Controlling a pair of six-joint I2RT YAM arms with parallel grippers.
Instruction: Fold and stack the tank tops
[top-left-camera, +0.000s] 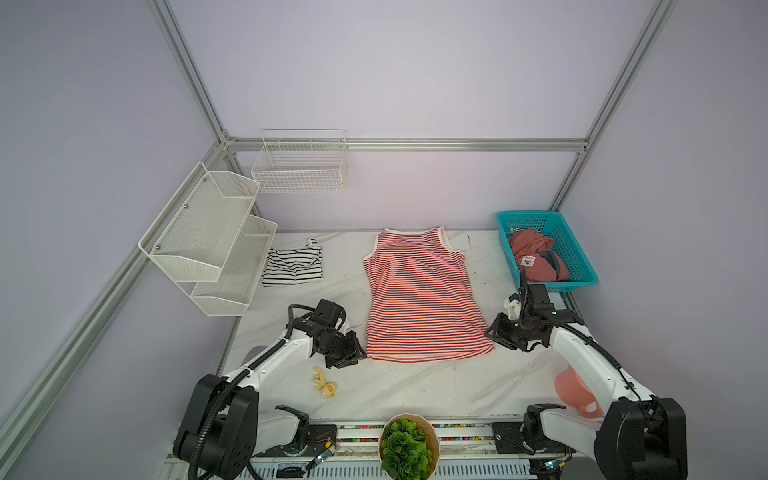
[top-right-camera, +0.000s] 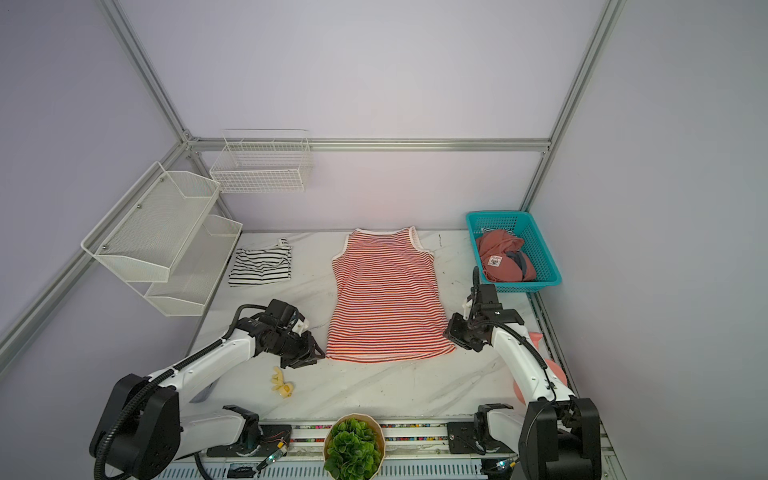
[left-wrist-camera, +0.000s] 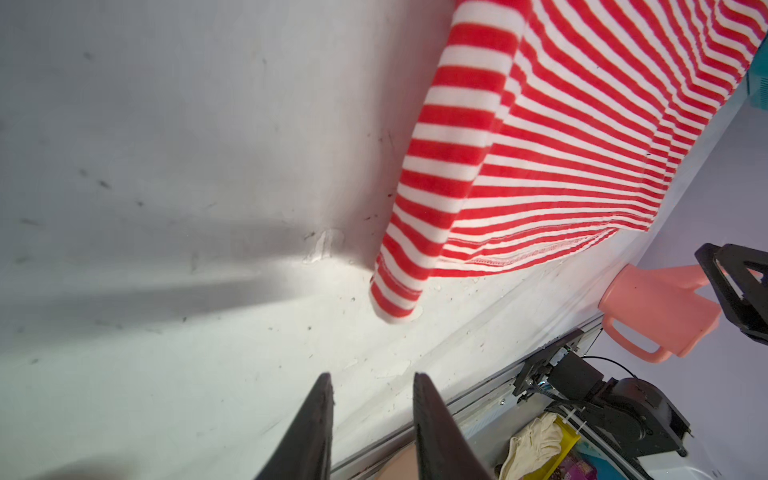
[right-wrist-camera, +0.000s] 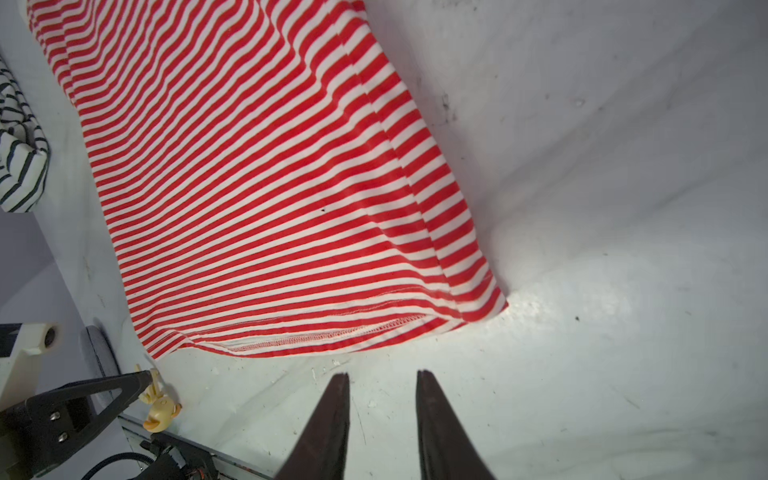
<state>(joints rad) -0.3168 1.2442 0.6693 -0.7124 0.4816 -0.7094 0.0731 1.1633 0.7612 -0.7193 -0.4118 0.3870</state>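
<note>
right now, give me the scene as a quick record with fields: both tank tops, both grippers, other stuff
red-and-white tank top: spread flat mid-table, hem toward the robot
black-and-white tank top: folded, far left of the table
left gripper: open, empty, close to the hem's left corner, not touching
right gripper: open, empty, close to the hem's right corner, not touching
teal basket: far right, holds a dusty-red garment
extras: yellow toy near left, pink jug near right
</note>
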